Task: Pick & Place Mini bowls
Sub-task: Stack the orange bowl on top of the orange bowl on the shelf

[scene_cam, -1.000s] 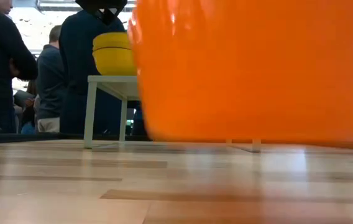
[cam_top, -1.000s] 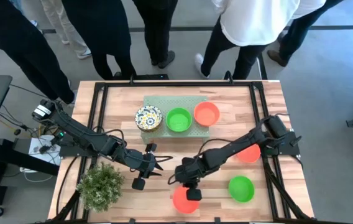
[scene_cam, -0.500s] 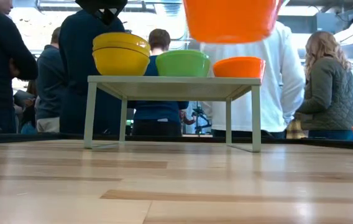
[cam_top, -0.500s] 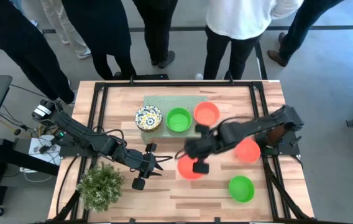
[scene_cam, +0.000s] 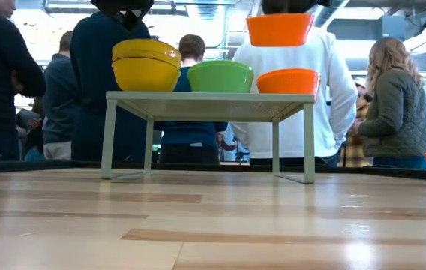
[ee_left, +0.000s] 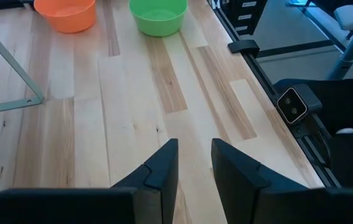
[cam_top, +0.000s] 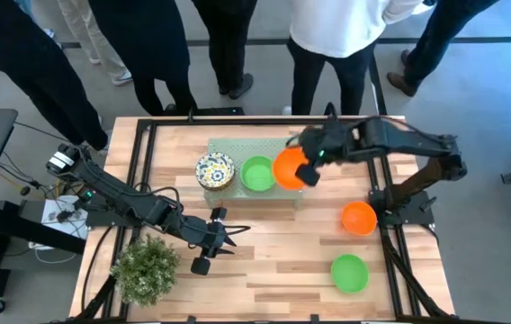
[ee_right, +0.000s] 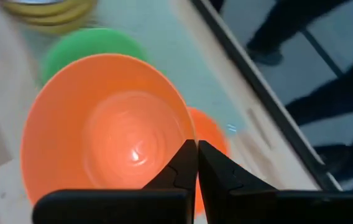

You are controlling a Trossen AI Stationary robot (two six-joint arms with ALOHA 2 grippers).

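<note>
My right gripper [ee_right: 197,163] is shut on an orange mini bowl [cam_top: 289,168] and holds it in the air over the right end of the pale green raised mat [scene_cam: 205,96]. On that mat stand a yellow-sided floral bowl [cam_top: 215,171], a green bowl [cam_top: 257,175] and an orange bowl [scene_cam: 288,81], each on its base. The held bowl [scene_cam: 279,30] hangs directly above that orange one. On the table's right side, another orange bowl [cam_top: 358,218] and a green bowl [cam_top: 349,273] rest on the wood. My left gripper [ee_left: 195,163] waits open above the table near the plant. My right gripper pinches the orange bowl's rim [ee_right: 186,138], one finger on the inner side and one on the outer side. The fingers reach in from the table's right. The bowl is lifted clear, mouth up, close to level.
A bushy green plant [cam_top: 146,267] stands at the near left corner. Several people stand just beyond the far edge. A black frame [cam_top: 144,144] runs round the tabletop. Bare wood lies in the middle and near part of the table.
My right gripper has carried the orange bowl from the near middle of the table up and toward the far edge. The bowl is now lifted clear above the orange bowl on the mat's right end. The gripper stayed shut on it.
</note>
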